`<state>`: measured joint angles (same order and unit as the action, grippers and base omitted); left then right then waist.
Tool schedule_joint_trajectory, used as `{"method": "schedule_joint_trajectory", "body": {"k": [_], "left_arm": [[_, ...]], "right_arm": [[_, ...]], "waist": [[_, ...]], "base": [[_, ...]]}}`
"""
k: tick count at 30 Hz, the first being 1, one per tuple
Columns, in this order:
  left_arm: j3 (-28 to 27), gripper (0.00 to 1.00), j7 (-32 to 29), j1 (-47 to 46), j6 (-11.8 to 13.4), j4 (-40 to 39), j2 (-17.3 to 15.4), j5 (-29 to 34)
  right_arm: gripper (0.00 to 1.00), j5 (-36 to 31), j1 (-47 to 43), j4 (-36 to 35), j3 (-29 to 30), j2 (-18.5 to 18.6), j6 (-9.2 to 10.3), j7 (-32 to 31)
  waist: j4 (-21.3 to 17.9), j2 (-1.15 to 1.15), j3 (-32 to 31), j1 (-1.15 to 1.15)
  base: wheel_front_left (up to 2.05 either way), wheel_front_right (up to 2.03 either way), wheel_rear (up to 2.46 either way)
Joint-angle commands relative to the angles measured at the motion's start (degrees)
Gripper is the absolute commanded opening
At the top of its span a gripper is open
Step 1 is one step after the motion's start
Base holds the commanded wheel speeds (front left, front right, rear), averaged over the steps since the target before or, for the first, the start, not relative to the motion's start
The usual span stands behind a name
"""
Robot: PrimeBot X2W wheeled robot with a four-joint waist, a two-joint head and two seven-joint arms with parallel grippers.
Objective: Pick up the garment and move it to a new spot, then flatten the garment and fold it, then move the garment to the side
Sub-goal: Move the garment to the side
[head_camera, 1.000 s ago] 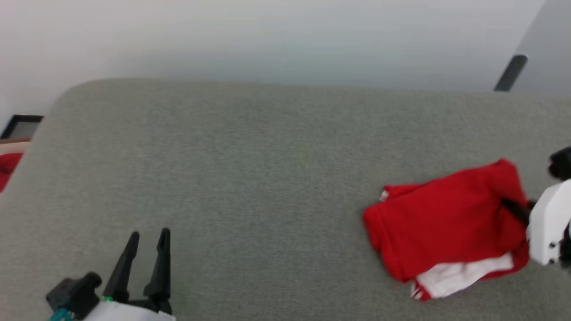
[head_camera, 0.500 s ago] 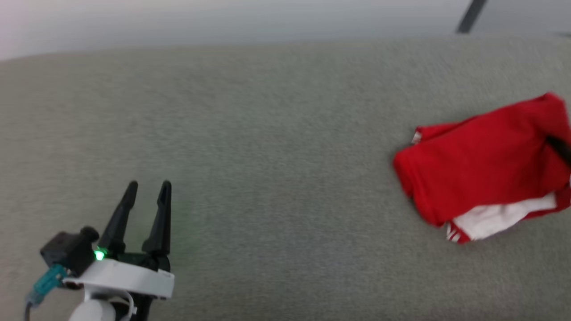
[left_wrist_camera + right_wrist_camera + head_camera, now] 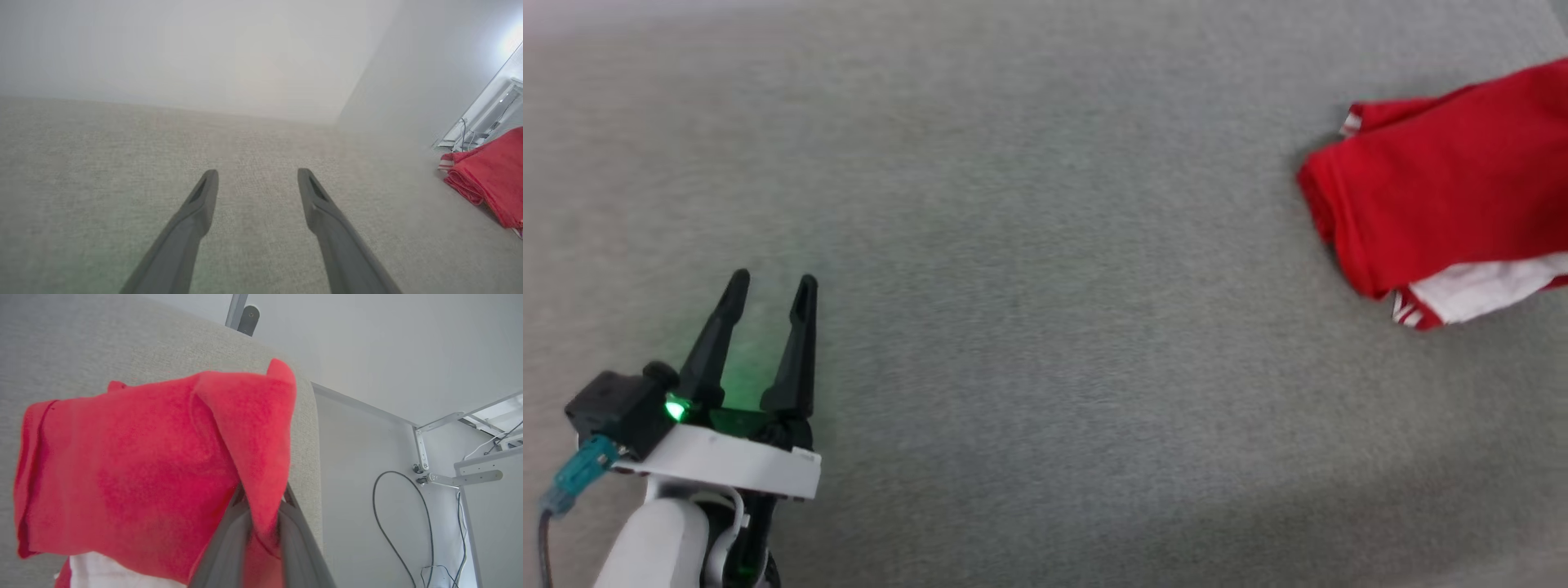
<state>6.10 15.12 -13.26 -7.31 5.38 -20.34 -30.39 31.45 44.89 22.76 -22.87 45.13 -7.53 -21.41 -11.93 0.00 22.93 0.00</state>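
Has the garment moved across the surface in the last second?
Yes: the garment moved rightward along the gray surface, past the dark pole behind it; head camera also shifted.

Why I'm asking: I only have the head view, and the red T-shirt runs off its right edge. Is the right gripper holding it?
Observer: Yes. In the right wrist view the right gripper is shut on a raised fold of the red T-shirt, and the fabric peaks up between its fingers.
Operator: How close is that hold to the edge of the surface?
Observer: Close. The edge of the grey padded surface runs right beside the pinched fold, with only a narrow strip of surface between them.
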Motion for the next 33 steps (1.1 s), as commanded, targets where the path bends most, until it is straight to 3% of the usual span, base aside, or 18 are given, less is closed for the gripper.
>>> {"method": "schedule_joint_trajectory", "body": {"k": [1,12,22,23,24,26,27,28,31,33], "left_arm": [[0.19,1.0,-0.29,-1.17,-0.02,-0.17,-0.33,0.53],[1.79,1.0,-1.72,-3.72,-0.08,-0.28,-1.7,0.59],[1.92,1.0,-2.24,-3.95,0.2,0.06,-2.32,0.17],[1.96,1.0,-2.24,-3.98,0.21,0.1,-2.35,0.13],[2.03,1.0,-2.22,-4.01,0.23,0.19,-2.3,0.08],[2.14,1.0,-2.15,-4.0,0.29,0.32,-2.22,0.05],[2.19,1.0,-2.1,-4.03,0.34,0.33,-2.14,-0.02],[2.28,1.0,-2.04,-3.99,0.34,0.35,-2.1,-0.09],[2.36,1.0,-1.75,-3.68,0.34,0.43,-1.99,-0.31],[2.38,1.0,-1.48,-3.51,0.32,0.47,-1.7,-0.53]], "right_arm": [[0.0,-0.85,1.76,1.5,-0.83,0.43,0.08,1.29],[0.0,-4.91,9.55,13.41,-5.12,1.0,0.08,9.67],[0.0,-5.55,14.04,24.76,-6.72,-3.31,0.08,15.68],[0.09,-5.35,14.51,25.98,-6.62,-3.72,0.08,16.25],[0.25,-5.5,14.92,27.09,-6.8,-4.01,0.08,16.8],[0.41,-5.57,15.73,29.22,-7.11,-4.79,0.08,17.76],[0.54,-5.54,16.06,30.14,-7.23,-5.08,0.08,18.24],[0.78,-5.62,16.4,31.03,-7.42,-5.33,0.08,18.75],[1.0,-5.58,17.32,33.36,-7.78,-5.63,0.08,19.95],[1.0,-5.2,17.79,34.84,-7.7,-5.58,0.08,20.64]], "waist": [[-3.82,0.0,3.71,0.0],[-4.73,0.0,6.89,0.0],[-3.55,0.0,8.1,0.0],[-3.41,0.0,8.12,0.0],[-3.22,0.0,8.07,0.0],[-2.88,0.0,7.85,0.0],[-2.72,0.0,7.71,0.0],[-2.55,0.0,7.5,0.0],[-2.05,0.0,6.7,0.0],[-1.56,0.0,6.04,0.0]], "base": [[0.0,0.0,0.0],[0.0,0.0,0.0],[0.0,0.0,0.0],[0.0,0.0,0.0],[0.0,0.0,0.0],[0.0,0.0,0.0],[0.0,0.0,0.0],[0.0,0.0,0.0],[0.0,0.0,0.0],[0.0,0.0,0.0]]}}
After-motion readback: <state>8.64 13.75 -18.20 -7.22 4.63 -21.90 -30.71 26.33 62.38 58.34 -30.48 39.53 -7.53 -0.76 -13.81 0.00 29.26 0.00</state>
